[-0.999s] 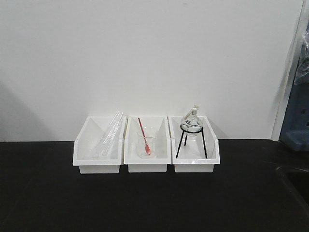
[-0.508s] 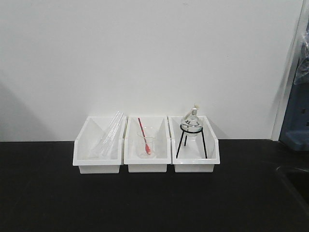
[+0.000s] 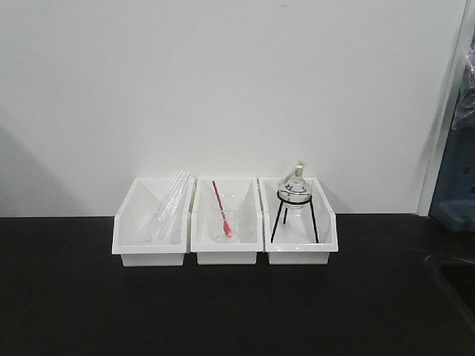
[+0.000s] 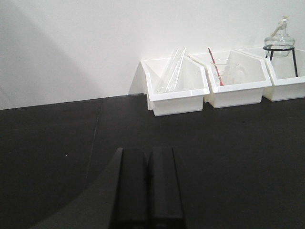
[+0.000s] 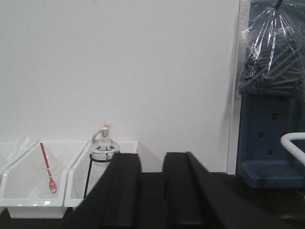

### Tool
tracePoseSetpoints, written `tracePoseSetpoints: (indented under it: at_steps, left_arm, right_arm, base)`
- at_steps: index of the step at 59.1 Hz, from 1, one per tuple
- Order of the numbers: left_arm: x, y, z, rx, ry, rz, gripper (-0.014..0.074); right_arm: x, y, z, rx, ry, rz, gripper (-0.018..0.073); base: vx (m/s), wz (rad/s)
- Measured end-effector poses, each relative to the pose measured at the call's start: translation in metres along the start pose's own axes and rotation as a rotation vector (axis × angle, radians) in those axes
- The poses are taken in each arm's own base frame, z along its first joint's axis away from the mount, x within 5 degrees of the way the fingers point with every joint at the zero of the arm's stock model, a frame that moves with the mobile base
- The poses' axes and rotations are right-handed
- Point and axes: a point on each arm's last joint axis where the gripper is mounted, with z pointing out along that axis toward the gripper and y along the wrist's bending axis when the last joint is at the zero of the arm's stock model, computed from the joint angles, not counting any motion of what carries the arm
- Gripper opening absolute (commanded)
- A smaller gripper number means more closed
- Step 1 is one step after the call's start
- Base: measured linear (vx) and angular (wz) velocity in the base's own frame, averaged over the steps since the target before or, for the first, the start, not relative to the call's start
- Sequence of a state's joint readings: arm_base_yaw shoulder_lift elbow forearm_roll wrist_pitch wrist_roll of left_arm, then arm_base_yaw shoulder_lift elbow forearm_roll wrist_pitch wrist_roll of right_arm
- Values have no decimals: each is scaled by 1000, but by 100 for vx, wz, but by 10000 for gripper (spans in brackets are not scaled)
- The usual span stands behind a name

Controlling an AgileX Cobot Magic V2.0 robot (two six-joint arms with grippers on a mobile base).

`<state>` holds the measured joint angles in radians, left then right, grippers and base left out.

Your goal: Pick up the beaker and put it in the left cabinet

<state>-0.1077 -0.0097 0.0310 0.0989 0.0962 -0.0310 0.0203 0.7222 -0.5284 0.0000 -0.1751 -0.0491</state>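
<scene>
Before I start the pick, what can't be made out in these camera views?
1. The left cabinet: in no view.
2. The beaker: front view, small and clear against its white bin; printed marks unreadable.
3. The tripod under the flask: right wrist view, mostly hidden behind the right gripper.
4. The left gripper: left wrist view, lower part cut off by the bottom edge.
5. Both arms: outside the front view.

A plain white wall [image 3: 237, 89] is rising behind the black worktop's [image 3: 237, 311] back edge under soft even light, faint shadow is lying at its left, and a blue slotted panel [image 5: 271, 138] is standing beyond the worktop's right end.
</scene>
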Motion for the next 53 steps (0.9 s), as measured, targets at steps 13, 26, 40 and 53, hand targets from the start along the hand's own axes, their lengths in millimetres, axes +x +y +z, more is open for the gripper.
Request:
tracePoseSetpoints:
  at_steps: [13,26,40,53]
  left_arm:
    - [0,0,0,0,0,0,-8]
    - [0,0,0,0,0,0,-8]
    - [0,0,0,0,0,0,-8]
    - [0,0,0,0,0,0,-8]
  right_arm:
    - [-1,0,0,1,-16,0,730]
    - [-6,0,0,2,-64,41,710]
    - [16,18,15,-136,-54,74,651]
    - [76,70,11,-534,22,72,591]
  base:
    - [0,0]
    - [0,0]
    - [0,0]
    - [0,0]
